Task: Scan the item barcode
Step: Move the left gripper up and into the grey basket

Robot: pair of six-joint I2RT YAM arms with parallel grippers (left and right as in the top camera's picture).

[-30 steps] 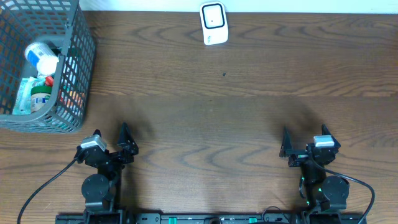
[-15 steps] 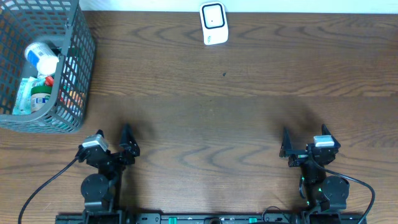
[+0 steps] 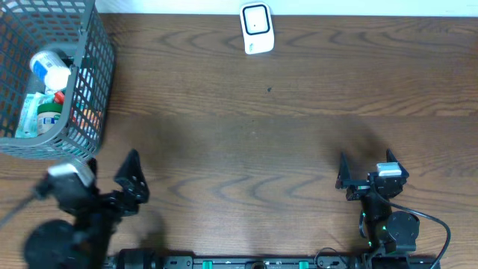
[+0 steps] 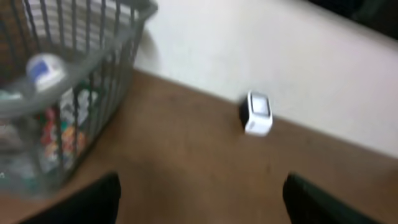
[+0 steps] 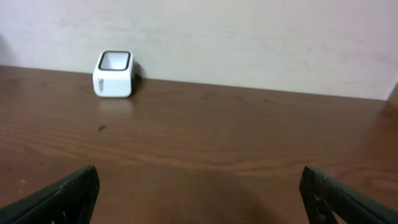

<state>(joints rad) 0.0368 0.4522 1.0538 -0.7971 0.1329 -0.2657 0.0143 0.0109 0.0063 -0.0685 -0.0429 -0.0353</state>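
The items lie in the grey wire basket (image 3: 89, 82) at the table's far left: a white bottle with a blue label (image 3: 48, 69), a green-labelled container (image 3: 48, 116) and other packs. The white barcode scanner (image 3: 256, 28) stands at the back edge, mid-table. My left gripper (image 3: 112, 170) hovers open and empty just in front of the basket, blurred by motion. In its wrist view the basket (image 4: 124, 43), the bottle (image 4: 43, 68) and the scanner (image 4: 257, 113) lie ahead of the gripper (image 4: 199, 199). My right gripper (image 3: 366, 166) is open and empty near the front right.
The scanner (image 5: 113, 73) sits against a pale wall at the table's back edge, far ahead of the right gripper (image 5: 199, 196). A small dark speck (image 3: 269, 90) marks the wood. Bare brown tabletop stretches between both arms and the scanner.
My left arm has swung left and lifted towards the basket, now blurred with motion. Its jaws stay open. The right arm has not moved.
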